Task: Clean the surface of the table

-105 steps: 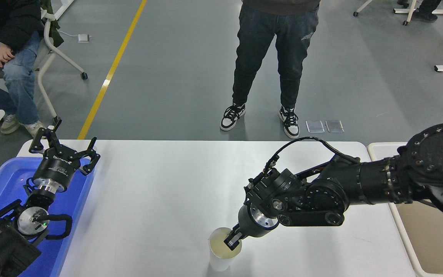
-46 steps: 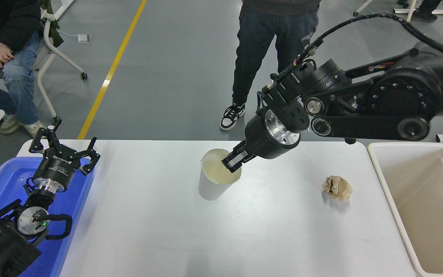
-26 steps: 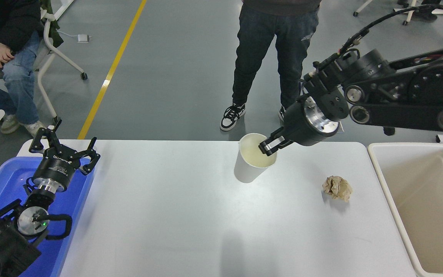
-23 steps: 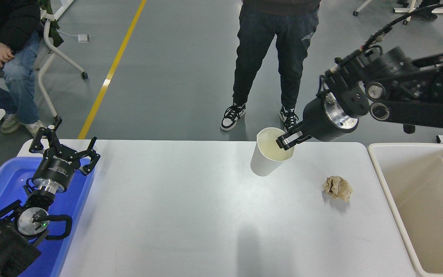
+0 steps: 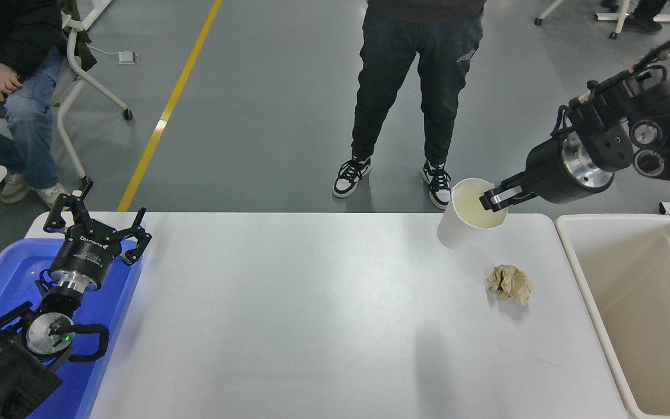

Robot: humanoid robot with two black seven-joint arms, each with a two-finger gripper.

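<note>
One white paper cup [image 5: 466, 218] clamped by rim in right pincer [image 5: 493, 199]; beige plastic bin [image 5: 649, 302] lies at 4 o'clock; white worktop [image 5: 288, 314] below.

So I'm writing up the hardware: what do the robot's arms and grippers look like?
Both arms are black with round bolted joints and silver metal wrist rings. The left gripper has splayed black linkage fingers and white lettering on its body. The right gripper ends in slim black fingers; a black cable loops above its wrist.

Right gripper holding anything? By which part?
Yes: the right gripper pinches the white paper cup by its rim, one finger inside. Left gripper holds nothing.
</note>
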